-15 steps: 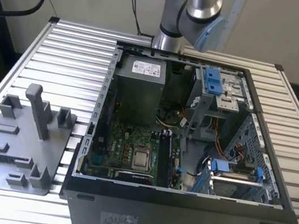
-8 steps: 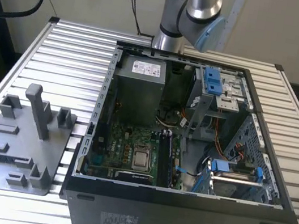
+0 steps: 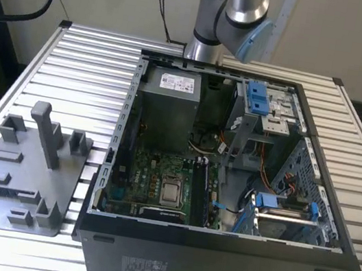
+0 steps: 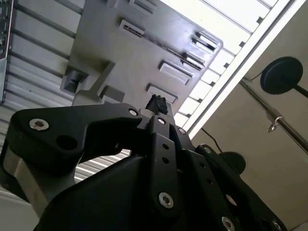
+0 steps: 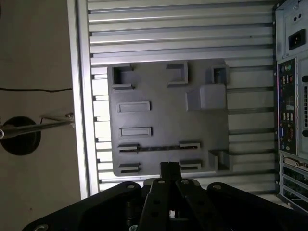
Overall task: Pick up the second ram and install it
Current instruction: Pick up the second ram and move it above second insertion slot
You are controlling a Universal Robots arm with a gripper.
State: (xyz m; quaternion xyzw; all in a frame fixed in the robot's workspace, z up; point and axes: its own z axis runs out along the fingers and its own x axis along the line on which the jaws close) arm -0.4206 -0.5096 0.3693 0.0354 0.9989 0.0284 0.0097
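Observation:
The second ram (image 5: 159, 147) shows as a thin dark strip standing on edge between two small holders of the grey fixture plate (image 5: 159, 115). In both wrist views my gripper (image 5: 170, 168) hangs high above that plate, its black fingertips (image 4: 158, 103) pressed together with nothing between them. In the first wrist view the tips line up just beside the ram, over a neighbouring pair of holders (image 5: 190, 165) that holds nothing. The open computer case (image 3: 218, 243) holds the green motherboard (image 3: 153, 179).
The fixture plate (image 3: 22, 171) lies on the slatted metal table at the exterior view's left, with a tall post (image 3: 46, 130) rising from it. The case's back panel (image 5: 291, 96) borders it. A grey power supply (image 3: 166, 105) and blue drive brackets (image 3: 257, 96) sit inside the case. The arm (image 3: 232, 19) rises behind.

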